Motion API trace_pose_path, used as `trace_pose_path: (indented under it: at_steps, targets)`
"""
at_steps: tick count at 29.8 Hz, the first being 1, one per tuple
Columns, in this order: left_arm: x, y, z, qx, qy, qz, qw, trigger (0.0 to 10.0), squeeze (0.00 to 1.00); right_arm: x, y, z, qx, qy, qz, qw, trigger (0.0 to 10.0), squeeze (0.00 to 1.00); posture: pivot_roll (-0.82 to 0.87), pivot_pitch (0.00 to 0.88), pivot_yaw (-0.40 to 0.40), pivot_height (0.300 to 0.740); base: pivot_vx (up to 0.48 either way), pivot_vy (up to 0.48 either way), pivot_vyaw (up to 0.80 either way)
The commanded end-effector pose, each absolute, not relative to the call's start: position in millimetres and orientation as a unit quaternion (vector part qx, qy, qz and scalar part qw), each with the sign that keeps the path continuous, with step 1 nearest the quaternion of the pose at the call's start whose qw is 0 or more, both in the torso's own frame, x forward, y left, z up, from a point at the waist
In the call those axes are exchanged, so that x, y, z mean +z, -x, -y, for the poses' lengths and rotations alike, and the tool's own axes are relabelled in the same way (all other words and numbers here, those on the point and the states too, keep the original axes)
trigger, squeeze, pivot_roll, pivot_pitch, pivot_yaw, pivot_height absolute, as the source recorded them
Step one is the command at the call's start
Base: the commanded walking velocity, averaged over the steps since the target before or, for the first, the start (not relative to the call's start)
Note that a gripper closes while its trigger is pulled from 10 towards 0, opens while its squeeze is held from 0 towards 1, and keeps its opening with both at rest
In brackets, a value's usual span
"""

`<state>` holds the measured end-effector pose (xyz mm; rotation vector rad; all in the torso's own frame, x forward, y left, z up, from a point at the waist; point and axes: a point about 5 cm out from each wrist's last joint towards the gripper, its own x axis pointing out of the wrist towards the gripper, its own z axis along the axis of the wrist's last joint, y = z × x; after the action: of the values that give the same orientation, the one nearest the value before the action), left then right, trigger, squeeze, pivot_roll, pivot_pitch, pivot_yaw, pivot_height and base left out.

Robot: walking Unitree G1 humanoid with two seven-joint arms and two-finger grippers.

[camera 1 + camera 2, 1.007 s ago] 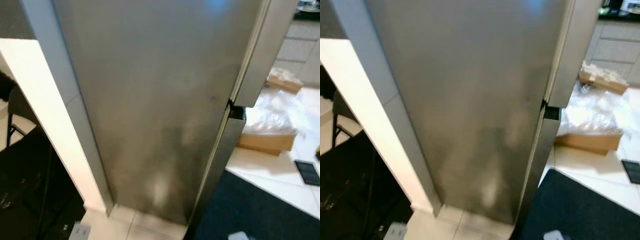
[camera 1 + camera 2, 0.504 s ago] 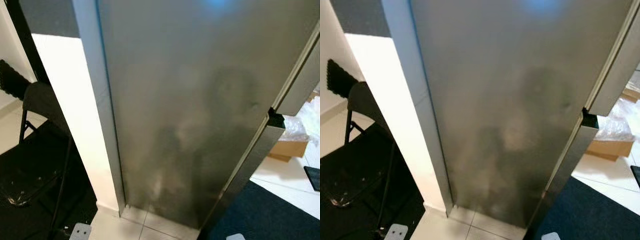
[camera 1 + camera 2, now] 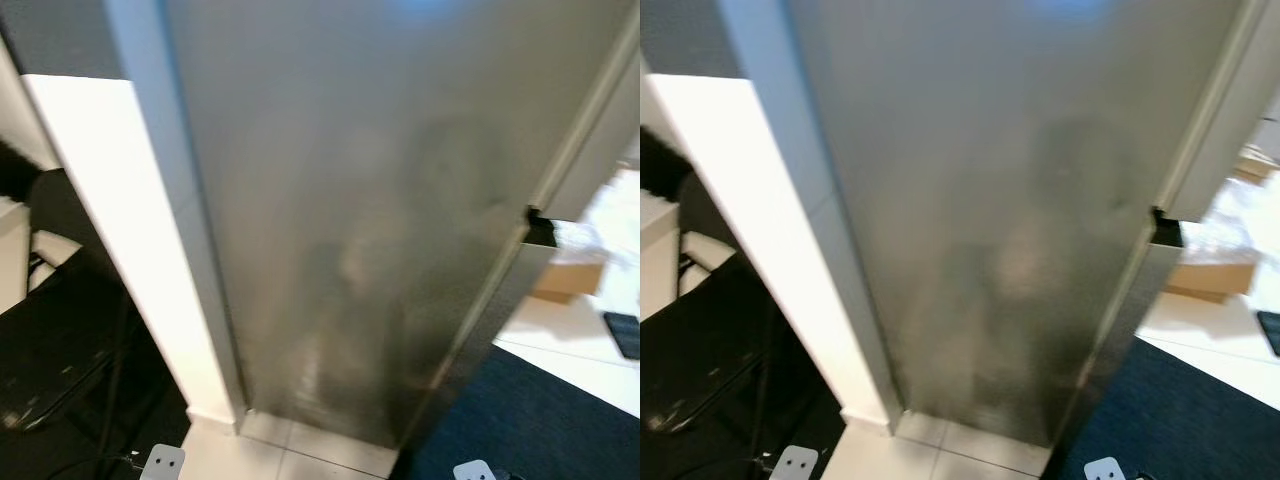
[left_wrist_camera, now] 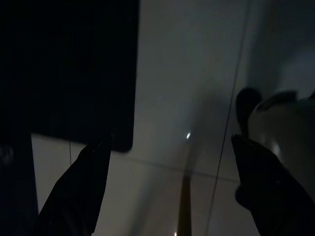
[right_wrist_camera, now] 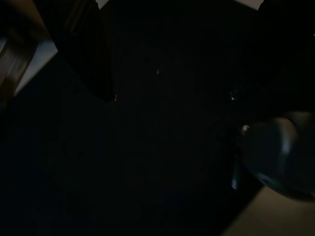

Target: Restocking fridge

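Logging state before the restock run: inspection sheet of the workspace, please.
Surface: pale floor tiles; dark mat to the right.
Job's things: steel fridge directly ahead, doors shut; no stock seen.
Clutter: cardboard box and clear plastic wrap behind the fridge's right side; dark flat item on the floor.
Grippers: left gripper open, empty, over the floor; right gripper in a dark view, state unclear.
Cables: thin dark lines at lower left, too blurred to identify.
Surroundings: white wall and black chair to the left.
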<state>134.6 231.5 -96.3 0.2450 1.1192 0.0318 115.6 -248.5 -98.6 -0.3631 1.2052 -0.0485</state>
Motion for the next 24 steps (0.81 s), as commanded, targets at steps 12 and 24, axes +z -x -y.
trace_pose_path:
  at_steps: [12, 24]
  targets:
    - [-97.5, -132.3, -229.7, 0.011, -0.124, -0.531, 0.838, 10.0, 0.0, -97.0, -115.8, 253.7, -0.039, 0.165, -0.56, 0.811, 10.0, 0.0, 0.05, 0.0, 0.008, 0.74, 0.0, 0.0, -0.79]
    - [-97.4, -132.9, -229.2, 0.011, -0.124, -0.53, 0.839, 10.0, 0.0, -94.5, -121.6, 255.9, -0.036, 0.175, -0.553, 0.814, 10.0, 0.0, 0.05, 0.0, 0.006, 0.74, 0.0, 0.0, -0.36]
